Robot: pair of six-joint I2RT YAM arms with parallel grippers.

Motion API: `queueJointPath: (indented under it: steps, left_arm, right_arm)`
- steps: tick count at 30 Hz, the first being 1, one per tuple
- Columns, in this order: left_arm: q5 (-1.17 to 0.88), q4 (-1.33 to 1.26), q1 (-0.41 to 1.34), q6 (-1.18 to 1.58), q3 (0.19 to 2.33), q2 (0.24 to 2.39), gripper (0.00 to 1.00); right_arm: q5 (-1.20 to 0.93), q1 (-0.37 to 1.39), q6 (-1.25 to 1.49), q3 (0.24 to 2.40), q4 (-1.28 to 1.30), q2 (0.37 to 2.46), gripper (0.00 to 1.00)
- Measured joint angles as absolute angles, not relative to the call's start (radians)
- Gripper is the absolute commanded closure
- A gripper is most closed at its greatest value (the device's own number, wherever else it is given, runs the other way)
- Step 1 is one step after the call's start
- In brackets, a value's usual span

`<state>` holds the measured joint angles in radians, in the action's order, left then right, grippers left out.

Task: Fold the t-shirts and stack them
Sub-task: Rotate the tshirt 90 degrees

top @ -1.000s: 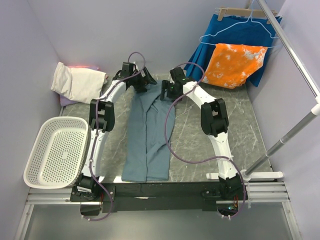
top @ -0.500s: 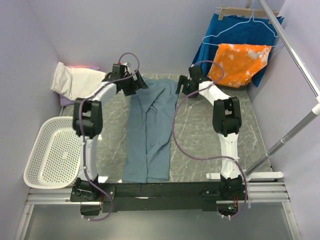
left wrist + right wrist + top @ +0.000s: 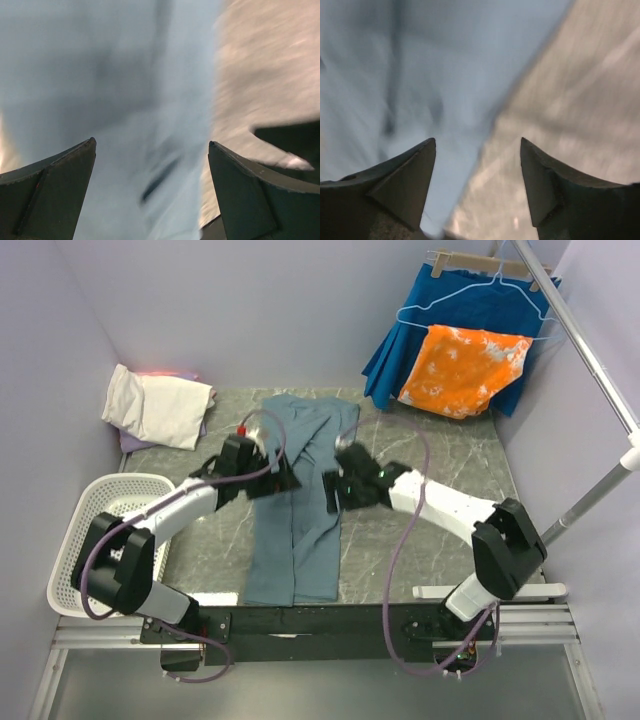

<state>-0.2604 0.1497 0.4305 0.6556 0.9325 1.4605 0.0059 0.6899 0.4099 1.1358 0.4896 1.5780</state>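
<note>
A dusty blue-grey t-shirt lies folded into a long strip down the middle of the table. My left gripper hovers open over the strip's left edge at mid-length. In the left wrist view the blurred blue-grey t-shirt fills the gap of the left gripper. My right gripper stands open at the strip's right edge. Its wrist view shows the right gripper straddling the blue-grey t-shirt's border, with nothing pinched. A cream-white folded t-shirt rests at the back left on a lavender one.
A white mesh basket sits at the left front edge. At the back right an orange-and-white cloth and a royal-blue garment hang from hangers on a metal rail. Grey marble tabletop shows right of the shirt.
Both arms have swung back from the shirt's far end to its middle, low over the cloth. The shirt's far end now lies uncovered and spread flat. Both wrist views are motion-blurred.
</note>
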Motion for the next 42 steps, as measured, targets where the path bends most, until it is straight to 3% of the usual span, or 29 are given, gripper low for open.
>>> queueJointPath:
  steps: [5,16,27,35,42]
  left_arm:
    - [-0.203,0.199,0.437,0.701,0.763,1.408,0.01]
    - [-0.175,0.134,0.476,0.746,0.704,1.379,0.01]
    - [-0.189,0.073,0.490,0.769,0.696,1.477,0.01]
    - [-0.204,0.051,0.492,0.772,0.700,1.491,0.01]
    - [-0.213,0.035,0.493,0.773,0.700,1.498,0.01]
  right_arm:
    - [0.109,0.913,0.507,0.987,0.633,1.531,0.33]
    - [0.205,1.271,0.726,0.988,0.789,1.526,0.34]
    - [0.229,1.316,0.781,1.075,0.802,1.662,0.35]
    - [0.244,1.318,0.791,1.122,0.811,1.753,0.41]
    - [0.243,1.318,0.820,1.115,0.817,1.766,0.68]
